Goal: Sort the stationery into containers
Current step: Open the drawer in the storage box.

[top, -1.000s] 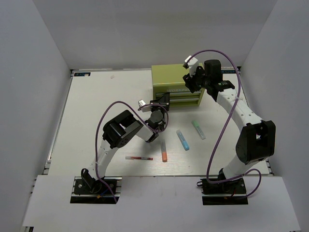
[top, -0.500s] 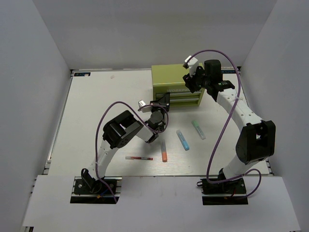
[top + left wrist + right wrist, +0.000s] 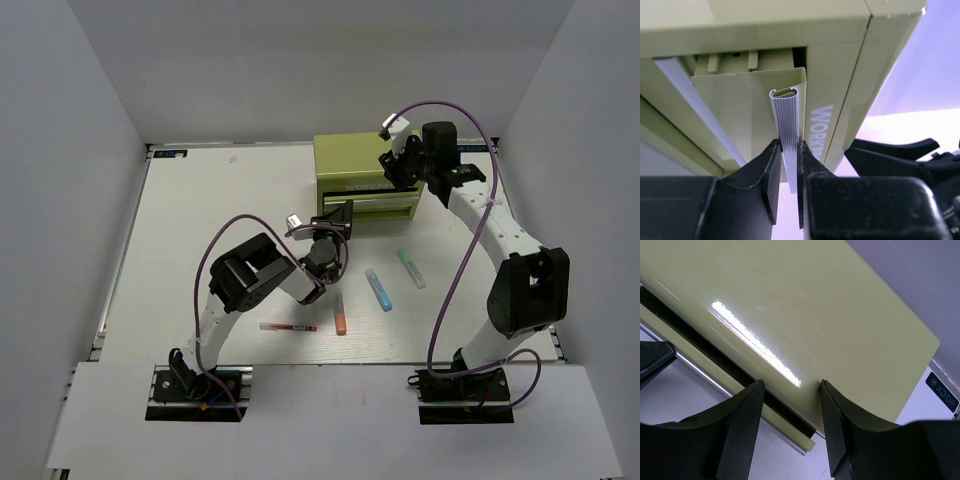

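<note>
The olive-green cabinet (image 3: 362, 170) stands at the back of the table. My left gripper (image 3: 338, 213) is shut on the ribbed silver handle (image 3: 788, 131) of the drawer beside the lettered band, and that drawer front (image 3: 745, 107) stands a little out of the cabinet body (image 3: 840, 60). My right gripper (image 3: 400, 166) is open, with both fingertips resting on the cabinet top (image 3: 805, 305). The orange marker (image 3: 340, 313), blue marker (image 3: 378, 289), mint green marker (image 3: 411, 268) and red-white pen (image 3: 288, 327) lie on the table in front. The dark-and-white pens are not in view.
The other drawer's silver handle (image 3: 695, 107) shows beside the held one. White walls enclose the table on three sides. My left arm's elbow (image 3: 245, 270) sits close to the red-white pen. A purple cable (image 3: 455, 270) loops along the right arm.
My left gripper has moved slightly toward the near edge with the handle in it, drawing the drawer out a little. The right gripper stays on the cabinet top.
</note>
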Available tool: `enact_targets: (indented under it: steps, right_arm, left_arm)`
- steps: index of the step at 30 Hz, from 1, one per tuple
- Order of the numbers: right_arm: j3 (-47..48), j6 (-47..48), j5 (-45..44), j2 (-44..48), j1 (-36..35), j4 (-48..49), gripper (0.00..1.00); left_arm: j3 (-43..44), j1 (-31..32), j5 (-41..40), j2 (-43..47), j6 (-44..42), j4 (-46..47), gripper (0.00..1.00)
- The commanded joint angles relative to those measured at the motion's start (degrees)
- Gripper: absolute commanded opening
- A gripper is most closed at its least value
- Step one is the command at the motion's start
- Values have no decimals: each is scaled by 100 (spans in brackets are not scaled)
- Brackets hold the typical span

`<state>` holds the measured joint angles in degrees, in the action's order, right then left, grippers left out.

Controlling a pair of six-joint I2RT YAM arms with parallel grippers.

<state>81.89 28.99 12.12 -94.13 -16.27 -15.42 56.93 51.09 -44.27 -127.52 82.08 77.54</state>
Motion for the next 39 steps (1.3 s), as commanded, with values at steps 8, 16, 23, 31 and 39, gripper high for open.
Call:
enact_targets:
  steps: [8,16,23,31,39]
  right_arm:
    - [29,-104,-175,-150,1,-594,55]
    - [-24,-139,-184,-141,-16,-576,58]
    - [-32,-166,-193,-167,-7,-541,59]
    - [-120,-148,-219,-141,-7,-523,62]
    - [-331,-96,-113,140,-7,-348,64]
  left_arm:
    - [-525,375,235,404,-184,-591,0]
    - [-630,542,402,579,-289,-538,0]
    - [-964,595,568,957,-289,-590,0]
    - [-1017,595,701,1072,-404,-520,40]
    - [-1412,595,709,1651,-930,-600,77]
